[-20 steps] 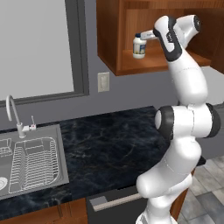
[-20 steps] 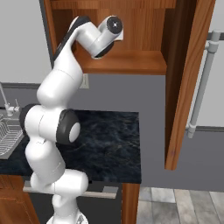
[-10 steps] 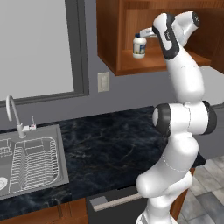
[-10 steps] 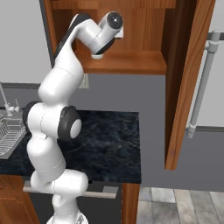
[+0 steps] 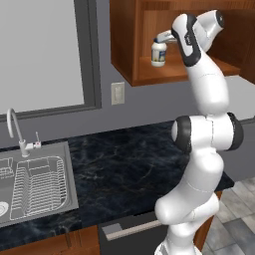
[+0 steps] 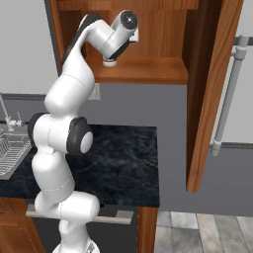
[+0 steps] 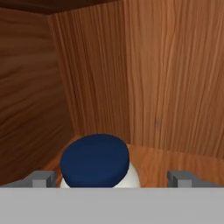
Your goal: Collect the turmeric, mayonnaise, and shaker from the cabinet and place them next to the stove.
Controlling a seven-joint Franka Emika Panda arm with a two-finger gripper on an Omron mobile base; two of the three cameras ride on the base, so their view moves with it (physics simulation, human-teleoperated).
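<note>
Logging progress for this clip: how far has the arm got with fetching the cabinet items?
Nothing looks delivered: the black stone counter carries no jar or bottle. In hand: the open two-finger gripper straddles the squat white mayonnaise jar with its dark blue lid, which stands on the shelf of the reddish-brown wooden wall cabinet; the fingers are not closed on it. Gripping, carrying and the other items remain.

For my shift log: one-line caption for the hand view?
Open pincer straddling the blue-lidded mayonnaise inside the wooden cabinet.
</note>
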